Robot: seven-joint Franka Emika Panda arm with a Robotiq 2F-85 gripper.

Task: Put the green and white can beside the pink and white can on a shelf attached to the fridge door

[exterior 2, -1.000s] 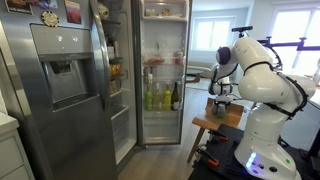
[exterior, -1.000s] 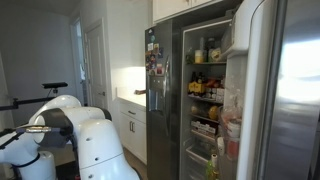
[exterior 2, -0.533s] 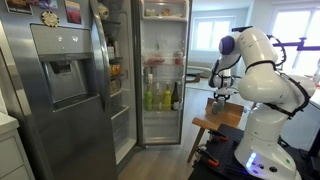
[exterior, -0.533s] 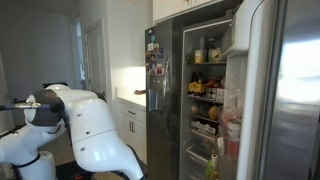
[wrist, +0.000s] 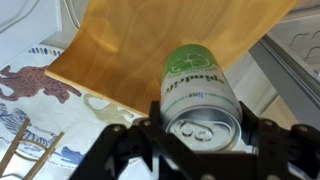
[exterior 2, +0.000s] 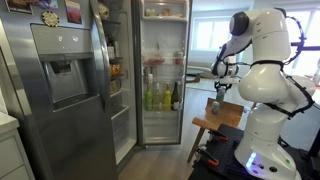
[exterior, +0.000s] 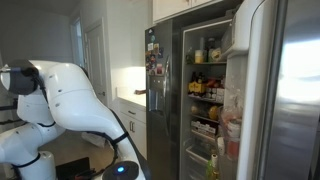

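Currently I am in the carry step: jaws clamped on the can [wrist: 203,90] from 2 sides, gripper [wrist: 203,128] above the wooden stool [wrist: 150,50], well apart from the fridge door [exterior: 285,100]. Next move calls for a swing across to a door bin [exterior: 228,110] and an upright set-down. Can: smooth printed metal cylinder, green body, white band, silver lid. Door: brushed steel, white lining. I cannot pick out the pink can.
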